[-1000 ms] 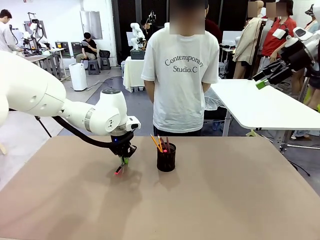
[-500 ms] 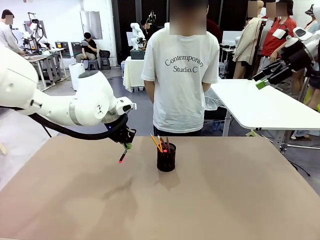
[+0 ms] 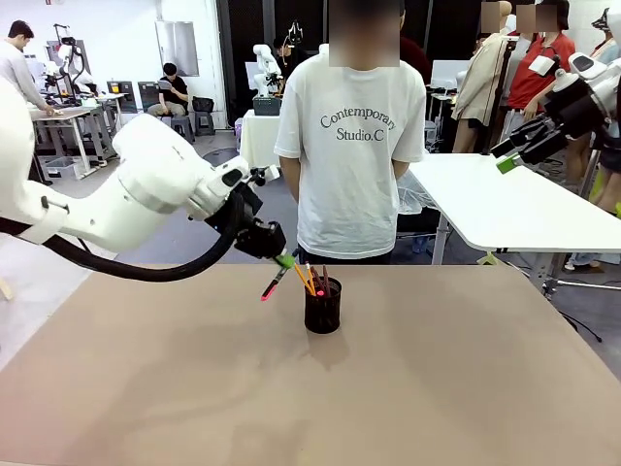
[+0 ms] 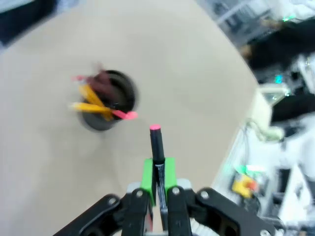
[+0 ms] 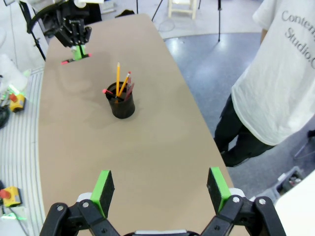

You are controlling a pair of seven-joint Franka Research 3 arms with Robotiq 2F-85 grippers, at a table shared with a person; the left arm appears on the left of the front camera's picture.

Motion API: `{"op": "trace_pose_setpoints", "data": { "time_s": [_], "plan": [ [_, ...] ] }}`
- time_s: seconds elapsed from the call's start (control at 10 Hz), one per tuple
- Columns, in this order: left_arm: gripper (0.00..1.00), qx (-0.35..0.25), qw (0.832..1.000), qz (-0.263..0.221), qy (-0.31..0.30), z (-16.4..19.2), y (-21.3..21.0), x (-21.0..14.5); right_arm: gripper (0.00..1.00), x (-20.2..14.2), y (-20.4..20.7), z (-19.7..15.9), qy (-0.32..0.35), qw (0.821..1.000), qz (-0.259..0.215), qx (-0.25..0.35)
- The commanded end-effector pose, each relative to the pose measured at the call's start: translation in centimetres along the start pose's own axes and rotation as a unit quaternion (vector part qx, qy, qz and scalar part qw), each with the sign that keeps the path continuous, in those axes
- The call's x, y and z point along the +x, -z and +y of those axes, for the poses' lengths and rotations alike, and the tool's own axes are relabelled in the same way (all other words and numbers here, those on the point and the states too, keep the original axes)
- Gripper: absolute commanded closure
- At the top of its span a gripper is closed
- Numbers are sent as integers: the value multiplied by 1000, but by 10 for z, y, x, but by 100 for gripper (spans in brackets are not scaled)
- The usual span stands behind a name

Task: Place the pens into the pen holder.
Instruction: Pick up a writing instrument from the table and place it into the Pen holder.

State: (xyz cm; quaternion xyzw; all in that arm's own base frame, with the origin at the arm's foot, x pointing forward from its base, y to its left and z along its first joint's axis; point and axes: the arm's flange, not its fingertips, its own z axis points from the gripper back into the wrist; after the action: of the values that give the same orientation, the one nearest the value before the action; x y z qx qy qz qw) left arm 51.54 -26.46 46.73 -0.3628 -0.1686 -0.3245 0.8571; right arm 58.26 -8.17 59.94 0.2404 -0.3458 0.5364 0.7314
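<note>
The black mesh pen holder (image 3: 322,306) stands mid-table with several pens (image 3: 309,280) sticking out of it, yellow-orange, reddish-brown and pink-tipped. My left gripper (image 3: 284,262) hangs just left of and above the holder, shut on a black pen with a pink-red tip (image 3: 273,283) that slants down to the left. The left wrist view has the green pads (image 4: 146,175) clamping that pen (image 4: 156,145), with the holder (image 4: 106,102) ahead. My right gripper (image 3: 506,155) is raised high at the far right, open; in its own view the fingers (image 5: 105,187) spread wide above the table and the holder (image 5: 121,102).
A person in a white T-shirt (image 3: 351,136) stands at the table's far edge (image 3: 388,264), right behind the holder. A white table (image 3: 505,199) stands at the back right. Bare tabletop surrounds the holder on all sides.
My left gripper has lifted the pink-tipped pen off the table and carried it up and right, from left of the holder to just beside it. The right arm has stayed still.
</note>
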Motion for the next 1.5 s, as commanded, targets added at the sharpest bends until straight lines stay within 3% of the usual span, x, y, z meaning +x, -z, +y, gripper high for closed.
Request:
{"op": "trace_pose_setpoints", "data": {
  "time_s": [0.0, 0.2, 0.3, 0.5, 0.7, 0.8, 0.9, 1.3, 1.4],
  "plan": [
    [100, -139, 982, -2, 126, 38, -21, -26, 0, 1, -1, 1, -4, 1000, 0, 0],
    [100, -168, 954, -76, 235, 27, -15, -27, 0, 1, -1, 1, -4, 1000, 0, 0],
    [100, -145, 938, -171, 266, 17, -4, -27, 0, 1, -1, 1, -4, 1000, 0, 0],
    [100, -121, 913, -286, 266, 12, 3, -22, 0, 1, -1, 1, -4, 1000, 0, 0],
    [100, -121, 910, -313, 244, 19, 2, -20, 0, 1, -1, 1, -4, 1000, 0, 0],
    [100, -64, 926, -293, 230, 24, 8, -16, 0, 1, -1, 1, -4, 1000, 0, 0],
    [100, -116, 916, -300, 241, 16, -3, -10, 0, 1, -1, 1, -4, 1000, 0, 0],
    [100, -108, 918, -301, 236, 19, 1, -10, 0, 1, -1, 1, -4, 1000, 0, 0],
    [100, -126, 921, -287, 232, 28, 19, -9, 0, 1, -1, 1, -4, 1000, 0, 0]
  ]
}}
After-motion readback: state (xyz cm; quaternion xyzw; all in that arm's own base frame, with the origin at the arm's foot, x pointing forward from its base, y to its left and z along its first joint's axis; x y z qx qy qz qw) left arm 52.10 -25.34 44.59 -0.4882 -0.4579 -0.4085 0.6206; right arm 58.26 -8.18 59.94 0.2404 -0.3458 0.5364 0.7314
